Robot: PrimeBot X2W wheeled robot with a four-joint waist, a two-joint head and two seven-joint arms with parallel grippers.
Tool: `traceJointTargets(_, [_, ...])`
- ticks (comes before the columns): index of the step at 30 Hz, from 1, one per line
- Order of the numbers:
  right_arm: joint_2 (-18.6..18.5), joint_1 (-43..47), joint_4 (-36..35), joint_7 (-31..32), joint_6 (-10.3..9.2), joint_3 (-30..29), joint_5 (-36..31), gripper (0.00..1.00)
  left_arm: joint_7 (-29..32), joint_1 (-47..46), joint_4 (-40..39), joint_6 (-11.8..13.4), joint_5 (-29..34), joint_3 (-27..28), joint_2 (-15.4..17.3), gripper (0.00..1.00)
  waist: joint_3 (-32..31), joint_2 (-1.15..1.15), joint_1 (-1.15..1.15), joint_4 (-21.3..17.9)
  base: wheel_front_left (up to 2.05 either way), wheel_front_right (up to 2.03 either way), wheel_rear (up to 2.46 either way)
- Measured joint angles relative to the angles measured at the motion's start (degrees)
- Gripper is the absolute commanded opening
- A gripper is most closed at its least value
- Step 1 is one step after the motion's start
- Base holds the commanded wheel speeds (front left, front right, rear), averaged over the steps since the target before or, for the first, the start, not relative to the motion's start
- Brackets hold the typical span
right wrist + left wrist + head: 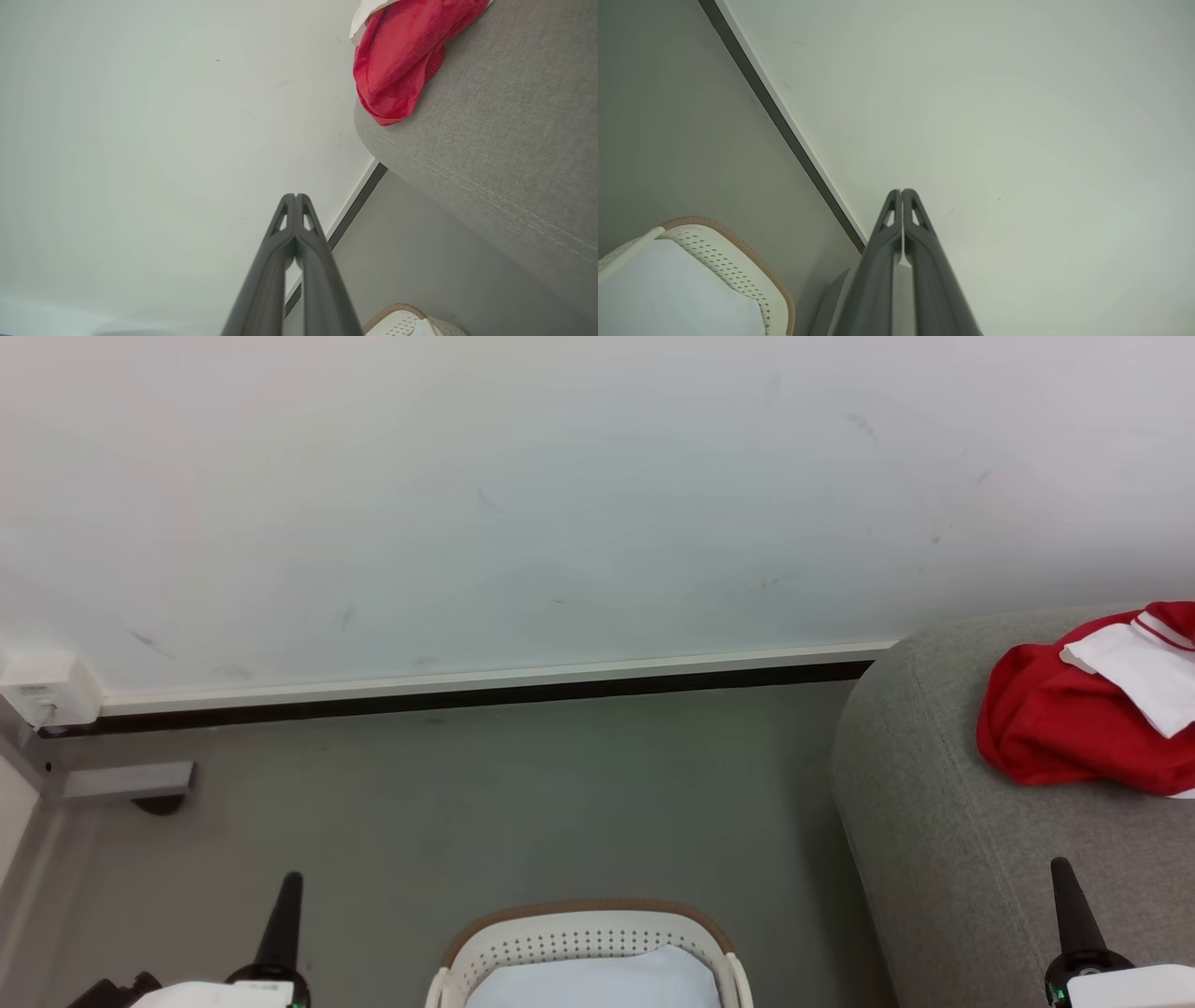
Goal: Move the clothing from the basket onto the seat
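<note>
Red clothing [1064,728] with a white panel lies bunched on the grey seat [934,840] at the right; in the right wrist view the clothing [397,65] rests on the seat [504,140] near its rounded edge. The white perforated basket [583,943] with a brown rim sits on the floor at bottom centre, a plain white sheet inside; the basket [733,270] is at lower left of the left wrist view. My left gripper [291,877] is shut and empty, left of the basket. My right gripper [1060,864] is shut and empty, over the seat's front.
A pale wall [560,504] with a dark skirting strip [467,695] runs behind the grey floor [523,803]. A white socket box [47,689] and a grey bracket [126,782] sit at the far left corner. The basket rim [397,313] shows at the bottom of the right wrist view.
</note>
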Motion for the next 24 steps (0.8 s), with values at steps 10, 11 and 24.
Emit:
traceJointTargets(10, [-0.1,-0.3,-0.5,1.2,0.0,-0.3,5.8,0.0,1.2,-0.3,-0.4,-0.2,-5.0,0.1,0.0,0.0,0.1,0.0,0.0,0.1,0.0,0.0,0.0])
traceJointTargets(11, [-0.1,-0.3,-0.6,1.5,0.0,-0.3,6.2,0.0,1.4,-0.3,-0.5,-0.2,-5.3,0.1,0.0,0.0,0.2,0.0,0.0,0.1,0.0,0.0,0.0])
traceJointTargets(24, [-0.2,-0.7,-1.5,2.9,-0.01,-0.6,13.0,0.0,2.8,-1.1,-1.2,-0.3,-11.5,0.2,0.0,0.0,0.3,0.0,0.0,0.2,0.0,0.0,0.0])
